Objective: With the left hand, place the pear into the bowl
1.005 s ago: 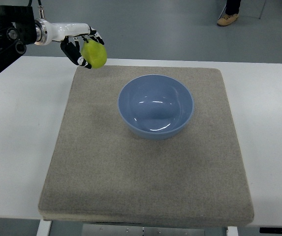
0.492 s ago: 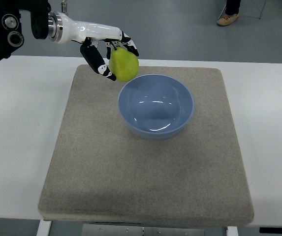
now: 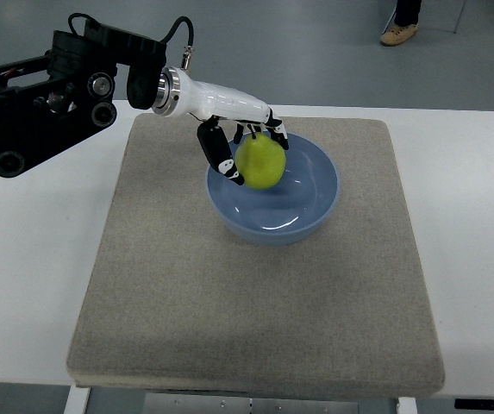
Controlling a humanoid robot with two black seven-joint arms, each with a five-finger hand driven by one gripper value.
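- Grey floor beyond the far edge of a white worktop (image 3: 31, 259); a person's shoe (image 3: 399, 34) shows at the top right, well apart from the work.
- A grey-beige felt mat (image 3: 255, 302) covers the middle of the worktop, its near edge close to the worktop's front.
- A light blue bowl (image 3: 311, 203) stands upright on the far half of the mat, glossy inside.
- Left arm (image 3: 48, 103) — black joints and cabling — comes in from the upper left and ends in a white forearm shell reaching toward the bowl.
- Left robot hand (image 3: 238, 142) is clamped on the pear (image 3: 259, 162): black-and-white fingers (image 3: 222, 159) curl down around its left side and top.
- The pear is yellow-green and sits in the grasp over the bowl's left portion, overlapping the far rim in this view — whether it touches the bowl's inside cannot be told.
- Bare mat lies on the near side and to the right of the bowl.
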